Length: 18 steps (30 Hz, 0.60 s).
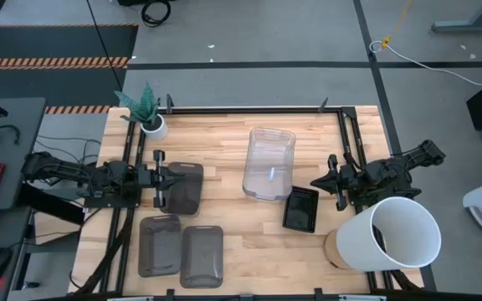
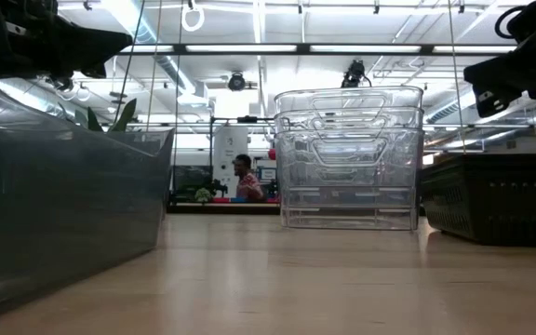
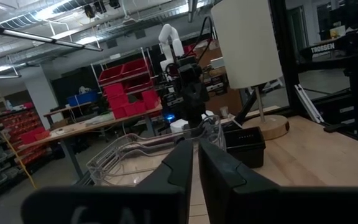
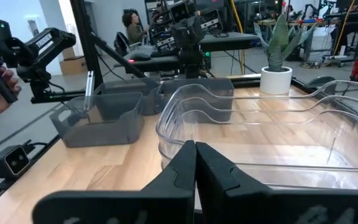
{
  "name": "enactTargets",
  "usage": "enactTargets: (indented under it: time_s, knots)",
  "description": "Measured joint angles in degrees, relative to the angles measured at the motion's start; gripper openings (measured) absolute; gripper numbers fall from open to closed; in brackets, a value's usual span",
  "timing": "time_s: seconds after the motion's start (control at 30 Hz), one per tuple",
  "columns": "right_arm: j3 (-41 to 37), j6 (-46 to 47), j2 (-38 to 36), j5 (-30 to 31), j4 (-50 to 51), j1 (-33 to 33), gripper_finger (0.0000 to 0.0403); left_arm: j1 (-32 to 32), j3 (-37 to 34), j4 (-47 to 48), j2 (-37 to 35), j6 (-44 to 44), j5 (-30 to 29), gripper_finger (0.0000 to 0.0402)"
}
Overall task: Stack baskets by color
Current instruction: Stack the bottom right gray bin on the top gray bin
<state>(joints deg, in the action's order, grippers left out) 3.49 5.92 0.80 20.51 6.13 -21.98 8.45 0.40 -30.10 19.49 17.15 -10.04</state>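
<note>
High view, left to right. Small white plant pot (image 1: 152,126) with green plant, at far-left table edge. Left gripper (image 1: 159,176) with fingers pressed together, holding nothing, over the near end of one smoky grey basket (image 1: 184,186). Two more smoky grey baskets (image 1: 180,254), side by side near the front edge, both empty. Stack of clear baskets (image 1: 268,162) at table centre, nested upright, nothing inside; transparent walls, rounded corners, cut-out handles. Small black perforated basket (image 1: 300,208) just right of the clear stack, contents not discernible. Right gripper (image 1: 335,181) with fingers pressed together, empty, beside the black basket. Large white lampshade at front right, above a round wooden base (image 1: 333,248).
</note>
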Motion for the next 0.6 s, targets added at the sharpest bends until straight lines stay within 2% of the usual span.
enactTargets:
  time_s: [0.23,0.5,0.6]
  knots:
    - [0.0,2.9,0.0,0.0,-0.5,0.0,0.0017,0.0,0.0,-3.7,0.0,4.5,-0.3,0.0032]
    - [0.0,2.9,0.0,-0.1,-0.5,0.0,0.0017,0.0,0.0,-12.3,0.0,4.5,0.8,0.0029]
    - [0.0,2.9,0.0,-0.2,-0.5,0.0,0.0016,0.0,0.0,-15.6,0.0,1.6,1.5,0.0033]
